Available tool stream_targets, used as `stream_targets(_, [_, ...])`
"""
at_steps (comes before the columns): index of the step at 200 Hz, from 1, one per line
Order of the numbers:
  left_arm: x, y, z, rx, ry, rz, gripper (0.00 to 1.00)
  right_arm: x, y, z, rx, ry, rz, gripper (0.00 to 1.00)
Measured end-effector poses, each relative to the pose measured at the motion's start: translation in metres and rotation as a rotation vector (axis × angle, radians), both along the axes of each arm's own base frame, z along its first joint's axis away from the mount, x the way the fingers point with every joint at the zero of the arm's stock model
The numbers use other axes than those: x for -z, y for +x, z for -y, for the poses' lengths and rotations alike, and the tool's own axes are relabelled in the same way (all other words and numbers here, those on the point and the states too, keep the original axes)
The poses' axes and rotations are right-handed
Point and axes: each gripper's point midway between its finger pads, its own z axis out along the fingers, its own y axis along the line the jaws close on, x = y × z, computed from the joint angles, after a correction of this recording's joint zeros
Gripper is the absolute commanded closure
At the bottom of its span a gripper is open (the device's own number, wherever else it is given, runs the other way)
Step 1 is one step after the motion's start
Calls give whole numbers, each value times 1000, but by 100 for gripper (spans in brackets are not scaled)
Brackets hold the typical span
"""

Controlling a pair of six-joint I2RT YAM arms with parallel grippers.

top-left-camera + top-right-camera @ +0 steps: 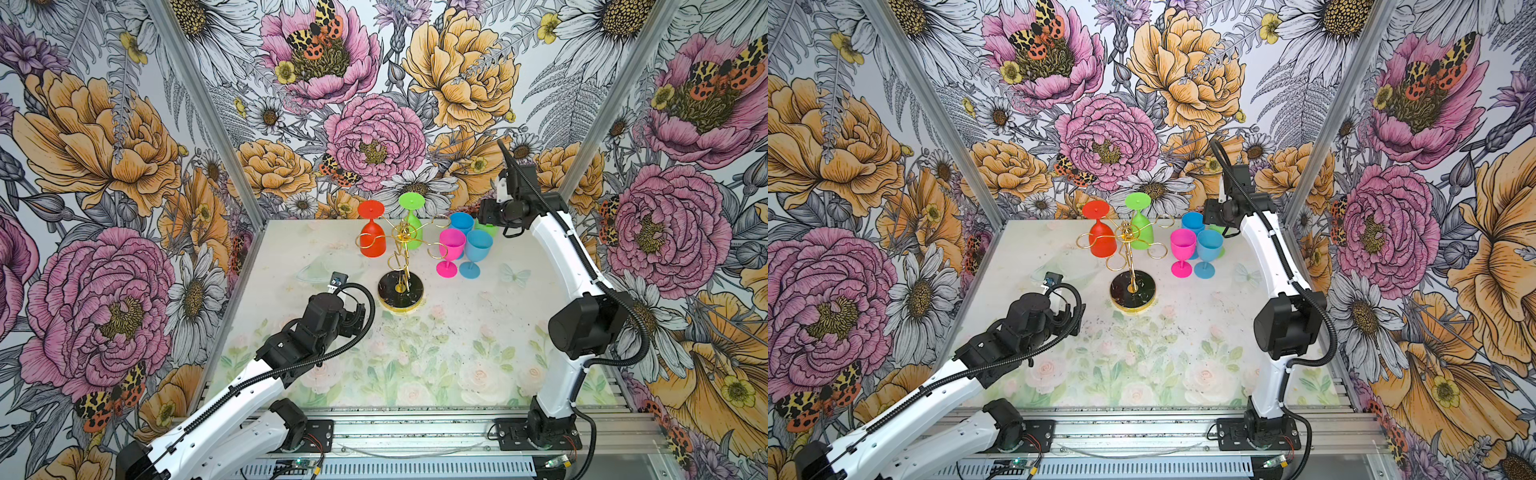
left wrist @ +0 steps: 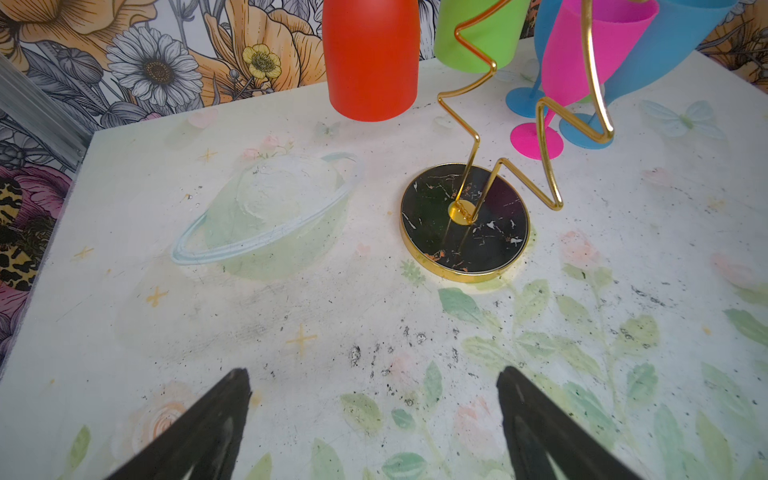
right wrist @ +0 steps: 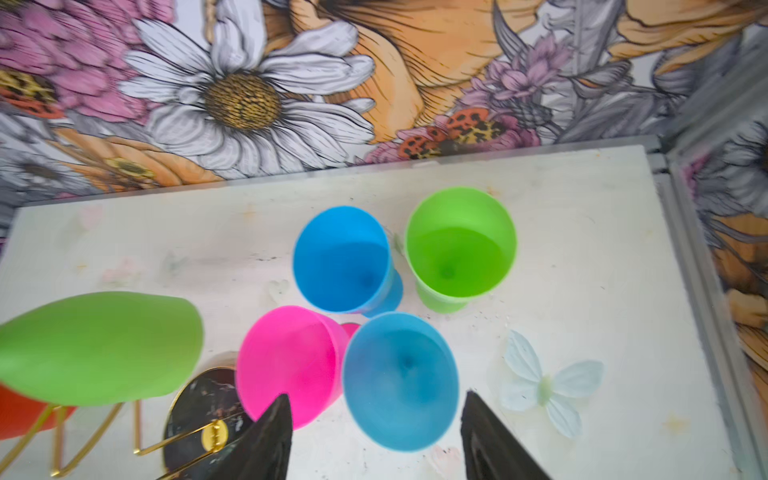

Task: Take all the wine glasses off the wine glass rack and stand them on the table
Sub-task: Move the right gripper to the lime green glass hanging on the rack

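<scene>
Hanging glasses: red wine glass [image 1: 371, 237] at ten o'clock of the wine glass rack [image 1: 400, 291] post, green wine glass [image 1: 411, 232] at twelve, both bowl-down on hooks; the rack stands mid-desk [image 1: 415, 365].
Hidden: standing green glass [image 3: 459, 249] shows whole only in the right wrist view; in both top views the right hand covers most of it.
Standing group: pink glass [image 1: 451, 245], near blue glass [image 1: 478, 247] and far blue glass [image 1: 461, 222], at two o'clock of the rack base.
Right hand [image 3: 376, 397]: fingers apart, clamping nothing, above the near blue glass; arm raised, wrist bent down.
Left hand [image 2: 372, 370]: fingers wide apart over bare desk, at eight o'clock of the base; arm low.
</scene>
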Motion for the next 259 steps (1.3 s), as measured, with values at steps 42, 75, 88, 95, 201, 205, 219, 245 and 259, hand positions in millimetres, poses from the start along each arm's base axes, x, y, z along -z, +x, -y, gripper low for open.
stream_targets(42, [-2, 2, 1, 8, -21, -9, 6, -35, 6, -48, -164, 244, 38, 36])
stream_targets(75, [-3, 2, 1, 15, -31, -12, 6, -35, 12, -77, -236, 359, 11, 37])
stream_targets(88, [-3, 2, 1, 17, -33, -13, 6, -34, 12, -89, -260, 394, -1, 36])
stream_targets(95, [-3, 2, 2, 18, -34, -14, 6, -34, 11, -97, -275, 413, -5, 37])
stream_targets(201, [-5, 1, 2, 22, -44, -10, 4, -37, 22, -146, -356, 567, -23, 42])
stream_targets(205, [-5, 1, 2, 23, -44, -10, 4, -36, 23, -147, -357, 571, -24, 43])
stream_targets(219, [-5, 1, 2, 23, -44, -10, 3, -35, 26, -149, -356, 589, -28, 45])
stream_targets(245, [-5, 1, 2, 23, -44, -10, 3, -29, 30, -153, -352, 607, -39, 47])
stream_targets(259, [-5, 1, 2, 23, -44, -10, 3, -28, 32, -155, -352, 614, -40, 47])
